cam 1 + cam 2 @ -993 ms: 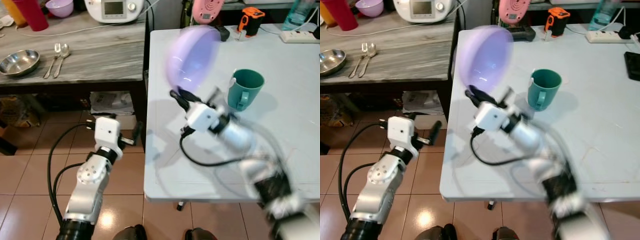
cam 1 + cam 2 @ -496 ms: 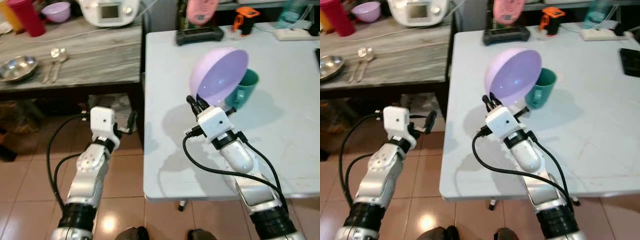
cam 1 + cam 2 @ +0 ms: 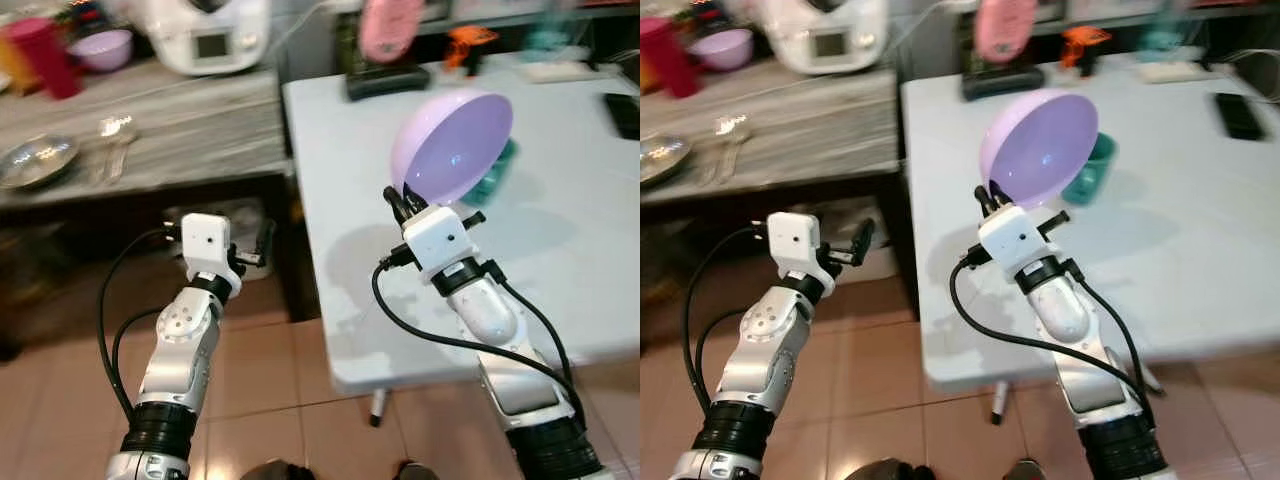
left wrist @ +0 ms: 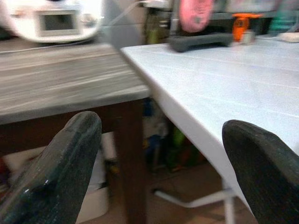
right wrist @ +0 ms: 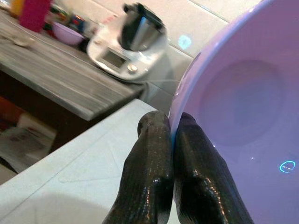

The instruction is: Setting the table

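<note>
I have the right gripper [image 5: 170, 135] pinched tight on the rim of the purple bowl [image 3: 455, 150], one black finger inside the rim and one outside, and the bowl hangs tilted on edge in the air above the white table [image 3: 590, 260], its hollow facing me. It sits just in front of the green mug [image 3: 1090, 170], which stands on that table and is partly hidden behind it. I judge this the carrying step: the bowl is at the table but not set down. Next I need to level it and lower it onto bare tabletop beside the mug without knocking it. The left gripper [image 4: 159, 163] idles off the table's near-left edge, fingers spread wide, holding nothing.
</note>
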Robot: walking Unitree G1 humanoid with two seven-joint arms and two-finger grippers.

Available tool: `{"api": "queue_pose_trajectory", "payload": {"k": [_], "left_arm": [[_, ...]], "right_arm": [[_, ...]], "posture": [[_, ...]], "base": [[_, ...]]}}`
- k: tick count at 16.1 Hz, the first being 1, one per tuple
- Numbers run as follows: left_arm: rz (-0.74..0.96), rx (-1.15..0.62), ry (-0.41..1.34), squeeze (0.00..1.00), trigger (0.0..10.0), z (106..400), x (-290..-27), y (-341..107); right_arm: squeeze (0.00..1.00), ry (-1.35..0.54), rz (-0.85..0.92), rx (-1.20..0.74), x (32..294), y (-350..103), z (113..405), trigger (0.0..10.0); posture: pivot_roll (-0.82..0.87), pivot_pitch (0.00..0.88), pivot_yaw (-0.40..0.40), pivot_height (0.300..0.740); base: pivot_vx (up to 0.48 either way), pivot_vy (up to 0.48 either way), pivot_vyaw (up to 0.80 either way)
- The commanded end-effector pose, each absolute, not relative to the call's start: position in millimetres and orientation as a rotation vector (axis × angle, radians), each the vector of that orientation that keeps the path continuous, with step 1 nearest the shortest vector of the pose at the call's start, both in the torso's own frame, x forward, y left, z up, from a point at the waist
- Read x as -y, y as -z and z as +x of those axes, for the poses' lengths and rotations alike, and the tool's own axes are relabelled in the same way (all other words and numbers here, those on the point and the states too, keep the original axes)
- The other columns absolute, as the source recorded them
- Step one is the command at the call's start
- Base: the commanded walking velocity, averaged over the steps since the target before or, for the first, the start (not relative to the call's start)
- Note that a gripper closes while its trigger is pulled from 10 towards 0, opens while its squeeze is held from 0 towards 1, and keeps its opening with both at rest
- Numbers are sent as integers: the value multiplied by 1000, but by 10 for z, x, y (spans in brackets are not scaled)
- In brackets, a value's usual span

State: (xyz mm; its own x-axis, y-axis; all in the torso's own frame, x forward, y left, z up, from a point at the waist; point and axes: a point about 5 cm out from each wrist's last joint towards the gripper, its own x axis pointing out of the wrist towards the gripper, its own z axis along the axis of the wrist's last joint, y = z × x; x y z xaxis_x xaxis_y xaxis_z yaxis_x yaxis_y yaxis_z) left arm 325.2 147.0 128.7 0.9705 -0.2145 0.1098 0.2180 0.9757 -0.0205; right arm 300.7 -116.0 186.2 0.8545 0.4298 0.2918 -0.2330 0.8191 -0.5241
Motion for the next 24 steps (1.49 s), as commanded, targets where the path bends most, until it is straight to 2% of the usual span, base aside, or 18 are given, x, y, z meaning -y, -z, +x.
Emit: {"api": "queue_pose_trajectory", "payload": {"k": [1, 3, 12, 24], "left_arm": [[-22, 109, 208, 0, 10000, 3246, -1520, -1287], [-24, 110, 206, 0, 10000, 3246, -1520, -1283], [-34, 110, 221, 0, 10000, 3247, -1445, -1270], [-32, 110, 224, 0, 10000, 3277, -1406, -1274]], "right_arm": [[0, -381, -493, 447, 1101, -1928, 2978, 10000], [0, -385, -491, 441, 1090, -1925, 2969, 10000], [0, -373, -493, 428, 1141, -1926, 2952, 10000], [0, -391, -505, 433, 1113, -1906, 2922, 10000]], "posture": [[-230, 98, 95, 740], [-230, 100, 95, 740], [-237, 107, 98, 740], [-239, 105, 99, 740]], "base": [[0, 480, 0], [0, 480, 0], [0, 480, -494], [0, 480, 65]]}}
